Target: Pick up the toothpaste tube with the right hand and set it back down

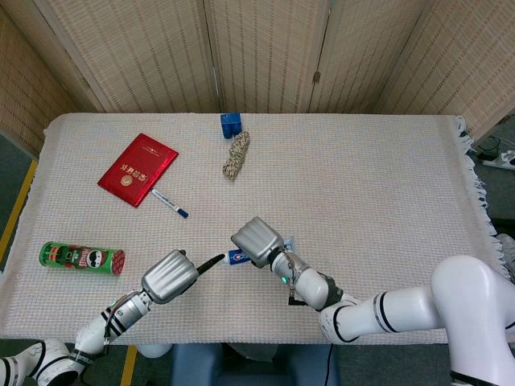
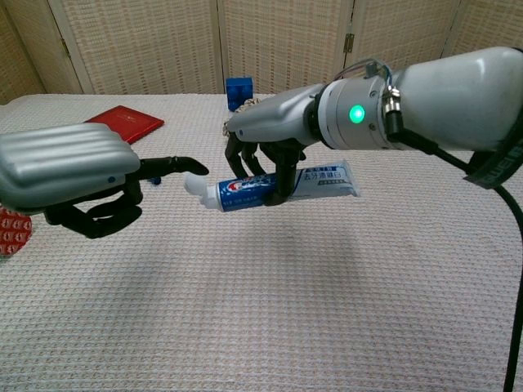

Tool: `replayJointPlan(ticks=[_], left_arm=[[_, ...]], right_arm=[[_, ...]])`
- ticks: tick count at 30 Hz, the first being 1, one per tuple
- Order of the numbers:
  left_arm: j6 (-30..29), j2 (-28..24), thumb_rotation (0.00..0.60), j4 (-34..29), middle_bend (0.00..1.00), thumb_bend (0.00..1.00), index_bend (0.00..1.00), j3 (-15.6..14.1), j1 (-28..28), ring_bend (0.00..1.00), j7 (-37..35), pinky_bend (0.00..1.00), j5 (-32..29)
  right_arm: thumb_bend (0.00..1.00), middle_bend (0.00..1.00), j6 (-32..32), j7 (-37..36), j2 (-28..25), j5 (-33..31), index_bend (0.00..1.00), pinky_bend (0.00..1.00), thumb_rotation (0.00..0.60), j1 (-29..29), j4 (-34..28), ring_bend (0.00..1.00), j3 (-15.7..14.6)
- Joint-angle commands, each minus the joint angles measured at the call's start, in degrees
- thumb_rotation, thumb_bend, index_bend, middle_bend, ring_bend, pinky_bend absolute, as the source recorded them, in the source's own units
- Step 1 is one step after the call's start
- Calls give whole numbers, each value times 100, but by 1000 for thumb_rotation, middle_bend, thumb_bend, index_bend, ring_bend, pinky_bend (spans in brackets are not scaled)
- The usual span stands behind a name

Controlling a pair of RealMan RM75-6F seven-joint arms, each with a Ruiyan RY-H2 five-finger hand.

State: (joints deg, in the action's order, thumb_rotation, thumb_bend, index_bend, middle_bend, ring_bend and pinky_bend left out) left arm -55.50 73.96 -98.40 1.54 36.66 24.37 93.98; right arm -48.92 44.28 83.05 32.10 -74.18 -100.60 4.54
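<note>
Woven cloth (image 1: pixel 362 185) covers my table. My right hand (image 2: pixel 274 135) grips the toothpaste tube (image 2: pixel 282 184) mid-body, lifted clear at table centre, cap toward 9 o'clock. Light and squashy, I judge, so hold gently. My left hand (image 2: pixel 69 167) holds nothing, one finger pointing.

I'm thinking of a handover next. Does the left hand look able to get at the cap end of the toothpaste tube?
Probably yes. The left hand has a finger stretched toward the cap of the toothpaste tube, which the right hand holds above the table, cap end sticking out free.
</note>
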Motion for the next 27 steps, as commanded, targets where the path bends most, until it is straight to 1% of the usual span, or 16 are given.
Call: replayJointPlan(ticks=[1,13,22,27], left_arm=[[10,-24,600,6,878,669,96,-29,-12,854,22,691,-58],[-112,-113,600,-22,878,669,105,-139,-70,854,39,691,-108],[-192,-62,600,41,878,669,106,-174,-103,850,11,691,-152],[-213,-32,600,67,878,669,103,-183,-103,845,-50,690,-172]], right_arm=[[810,566,0,-49,-14,33,650,663,600,-2,-15,669,-11],[809,575,-40,-315,-61,221,650,671,600,57,0,677,-40],[809,579,19,-860,-125,559,656,674,600,255,-30,680,98],[809,580,43,-1307,-87,879,657,674,600,435,27,680,209]])
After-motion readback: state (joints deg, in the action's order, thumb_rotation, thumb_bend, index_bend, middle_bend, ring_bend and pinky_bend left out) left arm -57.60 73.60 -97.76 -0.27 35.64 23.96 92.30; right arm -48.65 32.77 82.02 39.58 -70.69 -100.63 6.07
